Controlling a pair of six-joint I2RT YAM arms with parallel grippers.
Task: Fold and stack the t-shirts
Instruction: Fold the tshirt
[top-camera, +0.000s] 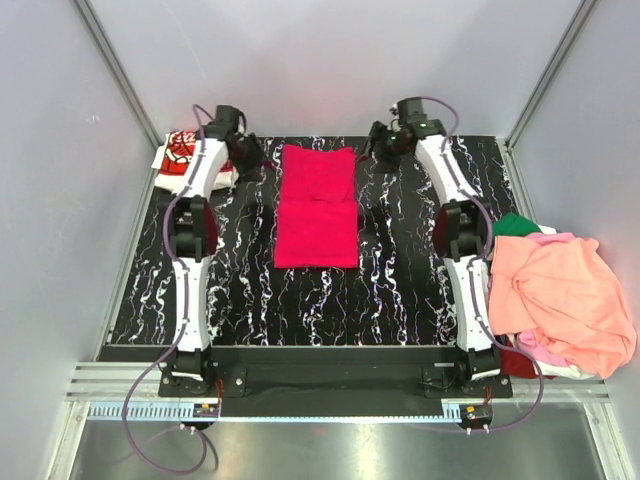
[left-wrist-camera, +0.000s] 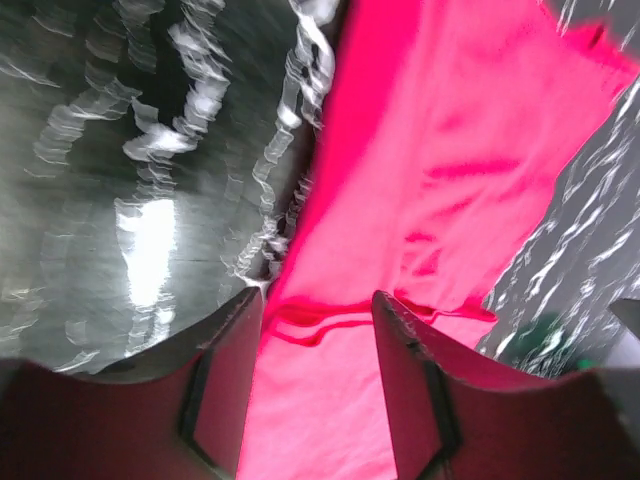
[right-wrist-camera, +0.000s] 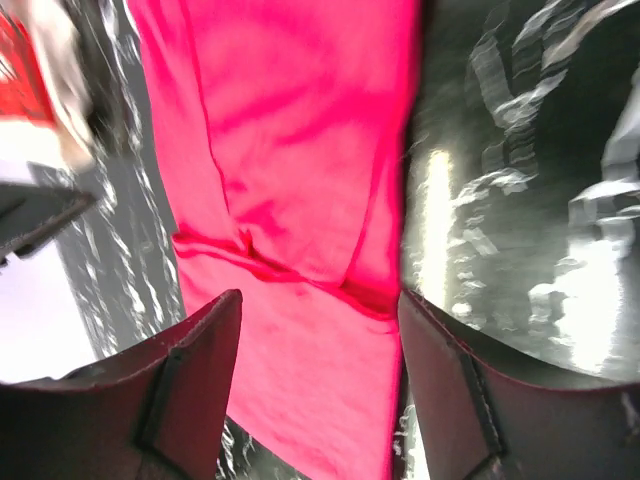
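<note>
Crimson tee (top-camera: 317, 205) lies flat on the table (top-camera: 400, 290), a long strip between the grippers. The left gripper (left-wrist-camera: 318, 300) hangs over its far-left edge, jaws apart and empty. The right gripper (right-wrist-camera: 320, 300) is likewise spread and empty at the far-right edge. A white tee (top-camera: 180, 160) lies far left, and a salmon tee (top-camera: 560, 295) tops a heap at the right.

The top camera looks down from high at 6 o'clock and sees the whole table (top-camera: 250, 300). Both wrist cameras look from very near at the crimson t-shirt (top-camera: 316, 205), which all three views share.
</note>
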